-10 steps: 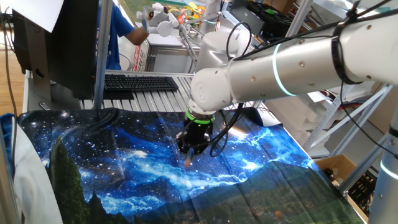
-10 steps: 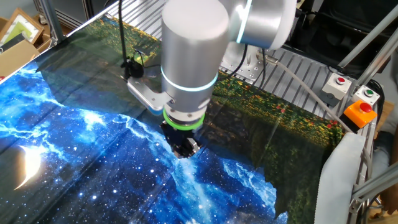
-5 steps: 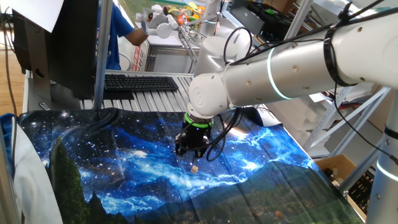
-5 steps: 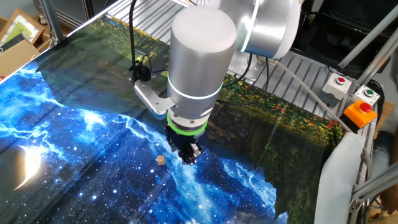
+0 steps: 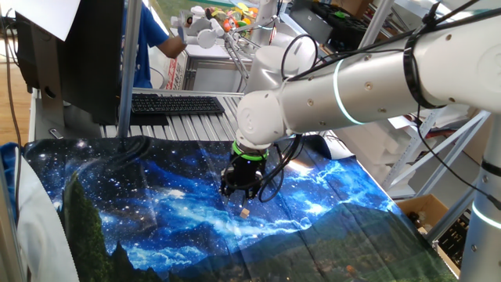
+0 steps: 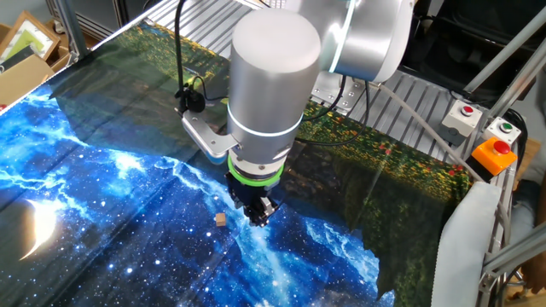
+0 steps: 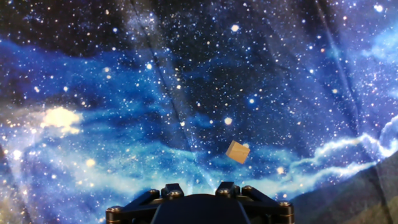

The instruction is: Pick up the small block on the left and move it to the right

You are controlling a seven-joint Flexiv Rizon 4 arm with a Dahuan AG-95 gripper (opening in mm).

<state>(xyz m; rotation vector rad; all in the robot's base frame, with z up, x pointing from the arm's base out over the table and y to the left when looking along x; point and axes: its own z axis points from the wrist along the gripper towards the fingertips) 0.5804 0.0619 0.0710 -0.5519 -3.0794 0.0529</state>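
Note:
The small block [image 5: 245, 211] is a tiny tan cube lying loose on the blue galaxy-print cloth [image 5: 156, 211]. It also shows in the other fixed view [image 6: 220, 219] and in the hand view [image 7: 237, 152]. My gripper [image 5: 239, 190] hangs a little above the cloth, just beside and above the block, and touches nothing. In the other fixed view the gripper [image 6: 258, 213] is to the right of the block. In the hand view the gripper [image 7: 199, 188] shows only its two short dark fingertips [image 7: 171, 189], apart and empty.
A black keyboard [image 5: 176, 103] lies on the metal frame behind the cloth. A person in blue [image 5: 153, 47] stands at the back. A button box with an orange knob [image 6: 493, 153] sits at the right edge. The cloth has folds at its far left.
One second ago the gripper was down at the cloth with the block under it. It has since let the block go, risen slightly, and has barely moved in the last half second.

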